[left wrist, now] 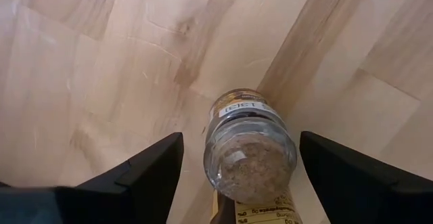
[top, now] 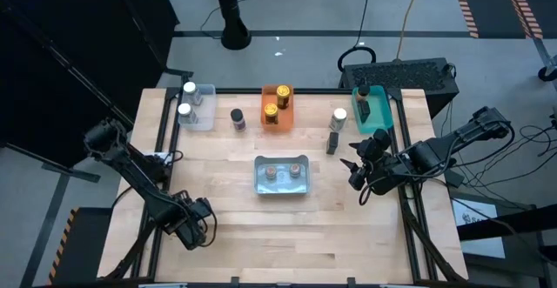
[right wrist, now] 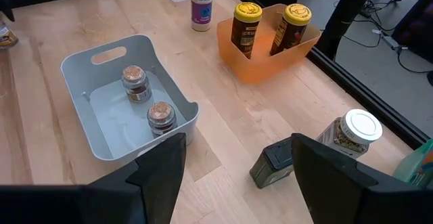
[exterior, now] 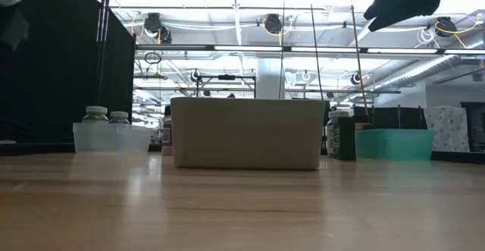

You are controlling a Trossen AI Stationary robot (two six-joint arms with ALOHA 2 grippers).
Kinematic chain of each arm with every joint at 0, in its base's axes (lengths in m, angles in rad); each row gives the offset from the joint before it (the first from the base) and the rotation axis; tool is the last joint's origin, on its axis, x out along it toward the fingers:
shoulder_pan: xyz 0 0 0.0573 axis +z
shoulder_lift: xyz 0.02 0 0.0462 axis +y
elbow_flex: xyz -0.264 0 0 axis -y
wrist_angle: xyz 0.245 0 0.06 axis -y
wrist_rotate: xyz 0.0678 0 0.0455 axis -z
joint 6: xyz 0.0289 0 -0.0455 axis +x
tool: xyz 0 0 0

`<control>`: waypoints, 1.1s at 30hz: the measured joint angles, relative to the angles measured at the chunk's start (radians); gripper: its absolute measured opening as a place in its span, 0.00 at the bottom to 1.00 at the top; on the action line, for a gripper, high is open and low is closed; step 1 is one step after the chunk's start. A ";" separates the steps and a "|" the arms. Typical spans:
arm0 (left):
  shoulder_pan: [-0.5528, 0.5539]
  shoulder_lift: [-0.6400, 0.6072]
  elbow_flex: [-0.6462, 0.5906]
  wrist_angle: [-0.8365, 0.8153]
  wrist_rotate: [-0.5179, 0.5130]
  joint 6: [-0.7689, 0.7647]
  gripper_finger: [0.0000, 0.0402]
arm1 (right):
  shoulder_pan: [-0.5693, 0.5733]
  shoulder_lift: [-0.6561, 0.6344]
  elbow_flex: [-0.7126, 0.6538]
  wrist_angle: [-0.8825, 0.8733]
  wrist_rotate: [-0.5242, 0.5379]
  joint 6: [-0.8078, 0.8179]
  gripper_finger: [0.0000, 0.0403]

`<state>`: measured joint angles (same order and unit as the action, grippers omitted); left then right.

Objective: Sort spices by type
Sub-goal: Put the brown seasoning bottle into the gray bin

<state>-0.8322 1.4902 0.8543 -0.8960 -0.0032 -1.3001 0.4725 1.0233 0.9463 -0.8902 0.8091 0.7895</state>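
Note:
A clear spice jar (left wrist: pixel 250 153) of brownish spice stands on the wood between the fingers of my left gripper (left wrist: pixel 240 176), which points down, open, at the near left (top: pixel 198 224); gaps show on both sides. My right gripper (top: pixel 357 173) hovers open at the right, above a standing black jar (right wrist: pixel 274 164) and a white-lidded jar (right wrist: pixel 352 135). Two brown-lidded jars (right wrist: pixel 147 101) stand in the pale blue bin (top: pixel 261 186). Two gold-lidded jars (top: pixel 277 101) stand in the orange bin (top: pixel 265 118). Two white-lidded jars (top: pixel 186 99) stand in the clear bin (top: pixel 204 118).
A black-lidded jar with a purple label (top: pixel 238 118) stands alone between the clear and orange bins. A teal bin (top: pixel 379 123) at the far right holds a dark jar (top: pixel 362 103). Bare wood lies along the near edge, between the arms.

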 joint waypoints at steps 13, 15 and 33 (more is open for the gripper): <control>0.001 0.000 0.001 0.000 0.013 0.008 0.46 | 0.000 0.000 0.000 0.000 0.001 -0.001 0.61; 0.001 0.000 0.002 0.000 0.013 0.023 0.46 | 0.000 0.000 0.000 0.000 0.001 -0.001 0.61; 0.280 0.000 0.314 -0.139 -0.001 0.405 0.46 | 0.000 0.000 0.000 -0.007 -0.040 -0.012 0.61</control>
<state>-0.5518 1.4902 1.1685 -1.0350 -0.0038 -0.8956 0.4727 1.0229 0.9463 -0.8976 0.7691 0.7777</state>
